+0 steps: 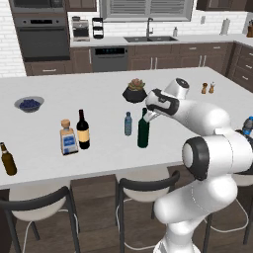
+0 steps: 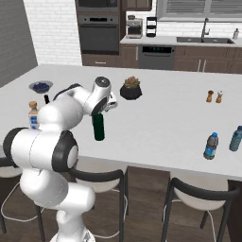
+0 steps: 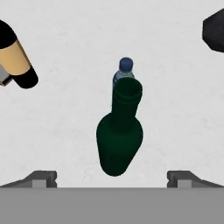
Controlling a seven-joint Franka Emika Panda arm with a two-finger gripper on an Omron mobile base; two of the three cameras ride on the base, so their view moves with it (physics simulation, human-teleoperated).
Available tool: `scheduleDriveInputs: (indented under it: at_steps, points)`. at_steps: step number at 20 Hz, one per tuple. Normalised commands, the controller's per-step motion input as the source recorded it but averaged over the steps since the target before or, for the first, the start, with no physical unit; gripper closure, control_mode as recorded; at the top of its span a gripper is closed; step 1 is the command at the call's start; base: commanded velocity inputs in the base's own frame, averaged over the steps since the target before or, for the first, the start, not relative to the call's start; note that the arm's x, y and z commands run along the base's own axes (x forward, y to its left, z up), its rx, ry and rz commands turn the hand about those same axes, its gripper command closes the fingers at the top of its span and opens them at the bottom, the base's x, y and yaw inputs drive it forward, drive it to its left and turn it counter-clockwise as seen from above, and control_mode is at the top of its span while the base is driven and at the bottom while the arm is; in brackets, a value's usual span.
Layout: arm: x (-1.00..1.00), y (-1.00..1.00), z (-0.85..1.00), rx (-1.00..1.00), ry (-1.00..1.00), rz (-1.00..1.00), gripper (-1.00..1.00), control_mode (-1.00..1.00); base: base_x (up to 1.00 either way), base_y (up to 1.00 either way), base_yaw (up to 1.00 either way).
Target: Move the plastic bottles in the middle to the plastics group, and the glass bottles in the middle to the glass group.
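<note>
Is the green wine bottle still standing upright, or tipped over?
Upright. The green wine bottle stands on its base on the counter; the hand view looks down onto its open mouth.

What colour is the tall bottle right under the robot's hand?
Dark green all over: the wine bottle. The hand view shows it best, from above.

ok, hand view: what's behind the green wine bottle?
Past the green wine bottle, the small water bottle: blue cap and shoulder visible, its body hidden by the wine bottle's neck. The open pincer hovers above.
</note>
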Motion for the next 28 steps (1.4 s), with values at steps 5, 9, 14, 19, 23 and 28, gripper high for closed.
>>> scheduleDriveInputs:
  at_steps: [5,9,14,19,23,28]
  points:
    - [0.17,0.0,-0.08,0.0,0.0,0.06,-1.0,-1.0,0.0,0.0,0.0]
    - [0.1,0.0,-0.18,0.0,0.0,0.06,-1.0,-1.0,0.0,0.0,0.0]
    - [0.02,0.01,-0.21,0.0,0.0,0.08,-1.0,-1.0,0.0,0.0,0.0]
    - [0.01,0.11,-0.08,0.0,0.0,0.07,-1.0,-1.0,0.0,0.0,0.0]
    - [0.06,0.14,0.0,0.0,0.01,0.01,-1.0,-1.0,0.0,0.0,0.0]
    - [0.19,0.04,-0.02,0.0,0.05,0.0,-1.0,-1.0,0.0,0.0,0.0]
